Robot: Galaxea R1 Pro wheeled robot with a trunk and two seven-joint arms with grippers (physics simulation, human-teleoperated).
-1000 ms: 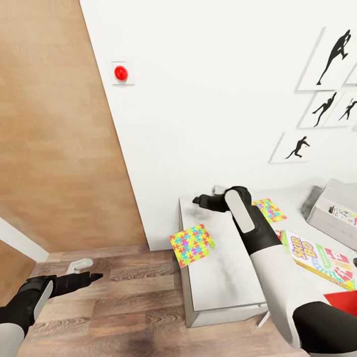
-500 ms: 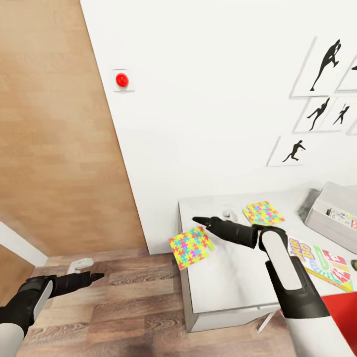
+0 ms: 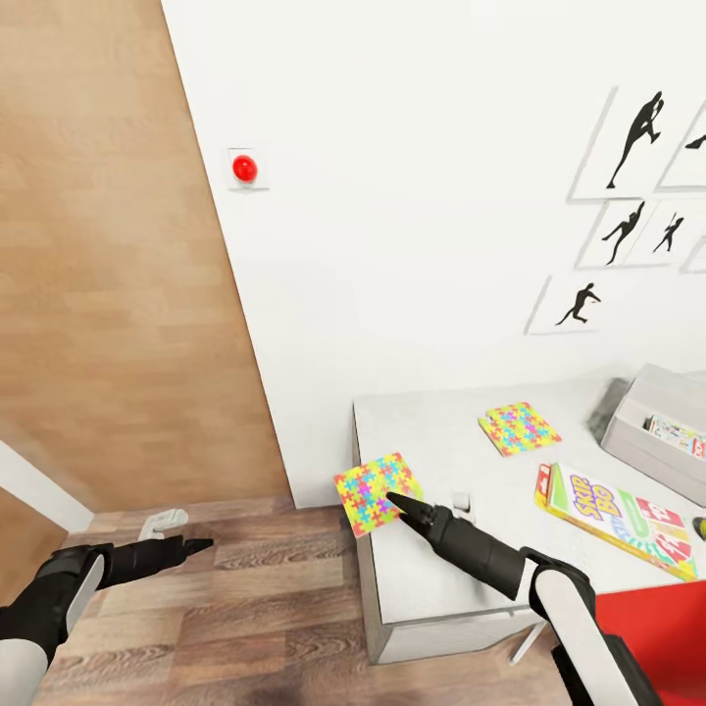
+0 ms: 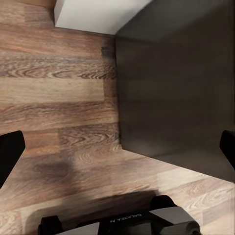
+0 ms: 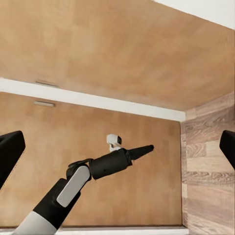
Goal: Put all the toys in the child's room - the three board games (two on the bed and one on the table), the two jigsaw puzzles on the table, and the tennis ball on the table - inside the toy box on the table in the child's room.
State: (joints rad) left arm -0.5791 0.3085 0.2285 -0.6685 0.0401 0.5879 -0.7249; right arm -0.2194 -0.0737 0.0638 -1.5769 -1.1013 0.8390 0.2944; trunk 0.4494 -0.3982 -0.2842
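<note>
On the pale grey table (image 3: 431, 579), one jigsaw puzzle (image 3: 373, 487) juts over the left edge and a second puzzle (image 3: 519, 428) lies further back. A Skip-Bo board game (image 3: 618, 510) lies to the right. The grey toy box (image 3: 637, 441) stands at the far right, with a printed board game (image 3: 677, 434) inside. A sliver of the tennis ball (image 3: 700, 527) shows at the frame edge. My right gripper (image 3: 397, 503) points at the overhanging puzzle's near corner; its fingers (image 5: 10, 154) are spread wide in the right wrist view. My left gripper (image 3: 194, 544) hangs open over the floor.
A wood door panel (image 3: 108, 294) and white wall close off the left and back. My left gripper's white wrist camera shows over the plank floor. My right gripper's small white wrist camera shows over the table. Something red (image 3: 657, 628) fills the bottom right corner.
My right arm has pulled back from the far side of the table to its near left part, its tip now at the overhanging puzzle. The left arm stays put.
</note>
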